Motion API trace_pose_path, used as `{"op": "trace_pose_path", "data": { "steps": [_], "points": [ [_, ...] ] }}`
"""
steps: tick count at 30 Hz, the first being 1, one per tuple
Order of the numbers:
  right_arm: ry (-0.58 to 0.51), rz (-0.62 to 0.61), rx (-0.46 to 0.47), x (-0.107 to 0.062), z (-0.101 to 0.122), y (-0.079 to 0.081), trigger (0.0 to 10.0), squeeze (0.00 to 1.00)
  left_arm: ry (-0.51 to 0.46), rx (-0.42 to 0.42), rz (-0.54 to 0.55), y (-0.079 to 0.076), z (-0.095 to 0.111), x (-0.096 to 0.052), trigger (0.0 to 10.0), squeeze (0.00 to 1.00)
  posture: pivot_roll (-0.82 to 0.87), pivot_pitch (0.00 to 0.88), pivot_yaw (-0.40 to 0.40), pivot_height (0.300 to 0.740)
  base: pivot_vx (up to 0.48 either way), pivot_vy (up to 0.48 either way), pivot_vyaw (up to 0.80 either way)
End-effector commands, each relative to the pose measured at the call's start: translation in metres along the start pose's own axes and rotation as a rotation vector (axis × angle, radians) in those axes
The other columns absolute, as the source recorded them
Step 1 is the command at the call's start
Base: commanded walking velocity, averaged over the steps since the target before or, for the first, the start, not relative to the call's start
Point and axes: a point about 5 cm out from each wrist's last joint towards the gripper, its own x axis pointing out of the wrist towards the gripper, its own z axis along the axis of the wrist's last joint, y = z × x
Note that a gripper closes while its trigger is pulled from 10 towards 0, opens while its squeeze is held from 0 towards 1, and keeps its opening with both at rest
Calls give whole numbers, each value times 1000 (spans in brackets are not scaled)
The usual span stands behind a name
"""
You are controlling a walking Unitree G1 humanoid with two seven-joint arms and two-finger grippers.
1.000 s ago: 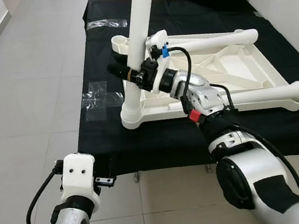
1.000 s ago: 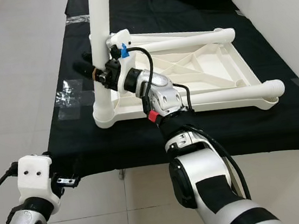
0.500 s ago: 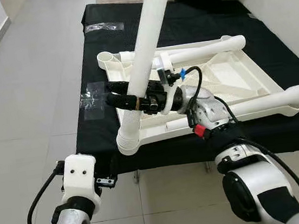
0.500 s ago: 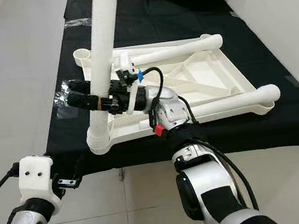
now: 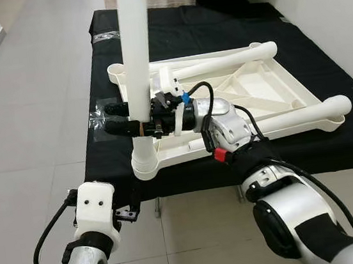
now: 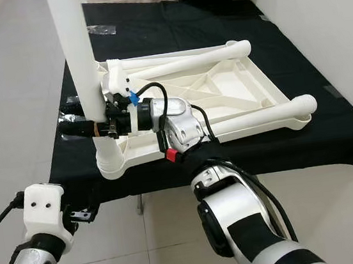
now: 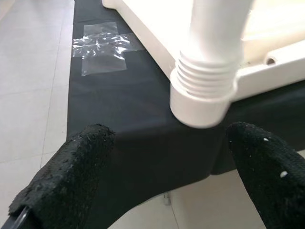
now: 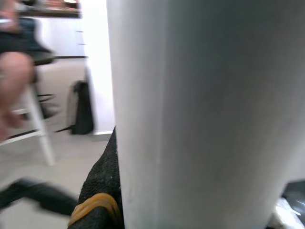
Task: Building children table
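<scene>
A white plastic children's table (image 5: 258, 86) lies upside down on a black-covered surface (image 5: 215, 24). One white leg (image 5: 135, 47) stands upright in the ribbed corner socket (image 5: 144, 165) at the near left corner. My right gripper (image 5: 118, 118) is shut around this leg just above the socket, its fingers pointing left. The leg (image 8: 205, 114) looms close in the right wrist view beside one black finger (image 8: 102, 191). Two more legs lie along the frame, one far (image 5: 223, 62) and one near right (image 5: 303, 113). My left gripper (image 7: 167, 162) is open, low before the front edge, facing the socket (image 7: 205, 86).
Patches of clear tape (image 7: 102, 45) stick to the black cover left of the table. Grey tiled floor (image 5: 27, 124) runs along the left side and a white wall (image 5: 334, 3) along the right. A person's leg (image 8: 14, 71) by a white stool appears in the right wrist view.
The leg, tilted with its top to the right half a second ago, now stands upright. The table has turned and slid toward the near left edge. My left arm has stayed put.
</scene>
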Motion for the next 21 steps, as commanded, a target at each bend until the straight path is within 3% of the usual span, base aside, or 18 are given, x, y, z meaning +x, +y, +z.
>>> {"op": "trace_pose_path", "data": {
  "steps": [1,3,5,8,11,13,15,16,17,21],
  "points": [
    [204,-132,134,-13,-53,2,10000,0,8,8,3,-1,-1,-2,10000,0,153,204,-147,740,0,0,0],
    [203,-217,156,-15,-53,-3,10000,0,8,8,3,-1,-1,-2,10000,0,150,205,-146,740,0,0,0],
    [203,-217,156,-15,-53,-3,10000,0,8,8,3,-1,-1,-2,10000,0,150,205,-146,740,0,0,0],
    [168,-436,175,-20,-53,-15,10000,0,7,8,2,-1,-1,-2,10000,0,149,204,-145,740,0,0,0],
    [155,-513,157,-23,-52,-19,10000,0,7,9,3,-1,-1,-2,10000,0,149,204,-145,740,0,0,0],
    [138,-651,173,-27,-53,-24,10000,0,7,9,3,-1,-1,-2,10000,0,149,202,-143,740,0,0,0],
    [138,-651,173,-27,-53,-24,10000,0,7,9,3,-1,-1,-2,10000,0,149,202,-143,740,0,0,0],
    [133,-742,189,-29,-54,-26,10000,0,6,10,3,-1,-1,-2,10000,0,147,203,-142,740,0,0,0],
    [120,-915,202,-33,-55,-30,10000,0,4,11,1,-1,-1,-1,10000,0,147,203,-142,740,0,0,0],
    [108,-1026,212,-35,-55,-31,10000,0,1,12,2,-1,0,0,10000,0,146,201,-141,740,0,0,0]
  ]
}}
